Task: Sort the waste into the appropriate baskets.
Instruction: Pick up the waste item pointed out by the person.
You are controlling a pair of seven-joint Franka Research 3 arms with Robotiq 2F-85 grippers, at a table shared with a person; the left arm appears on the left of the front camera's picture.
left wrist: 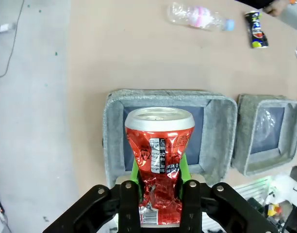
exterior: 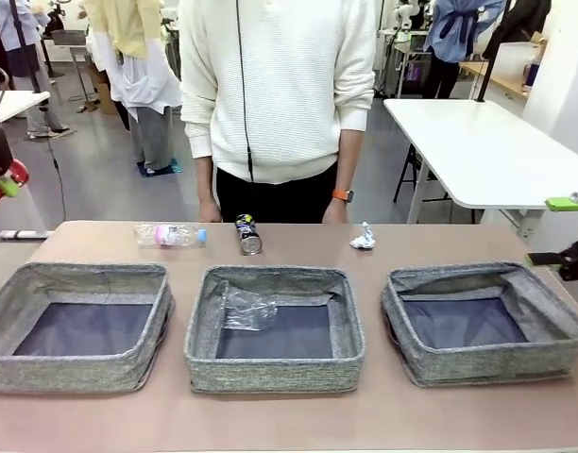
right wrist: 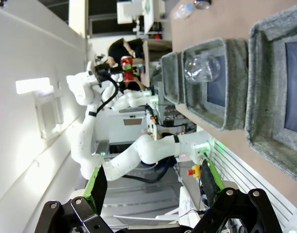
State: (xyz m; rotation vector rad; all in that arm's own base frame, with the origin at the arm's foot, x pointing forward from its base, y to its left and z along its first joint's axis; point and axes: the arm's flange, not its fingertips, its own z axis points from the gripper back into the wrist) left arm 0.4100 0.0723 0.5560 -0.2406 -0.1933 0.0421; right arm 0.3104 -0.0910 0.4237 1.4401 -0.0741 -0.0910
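Above the table's [left wrist: 139,58] left end, left gripper [left wrist: 158,182] clamps crushed red can [left wrist: 159,141] at the waist.
Likely light, flimsy; right gripper [right wrist: 153,189] gapes empty.

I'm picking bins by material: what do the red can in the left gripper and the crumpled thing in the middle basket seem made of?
Red can, clamped in the left gripper: thin metal, probably aluminium; bright silvery top, glossy printed wall with sharp dents. Crumpled piece in the middle basket: clear thin plastic, film or a squashed container; see-through, glinting.
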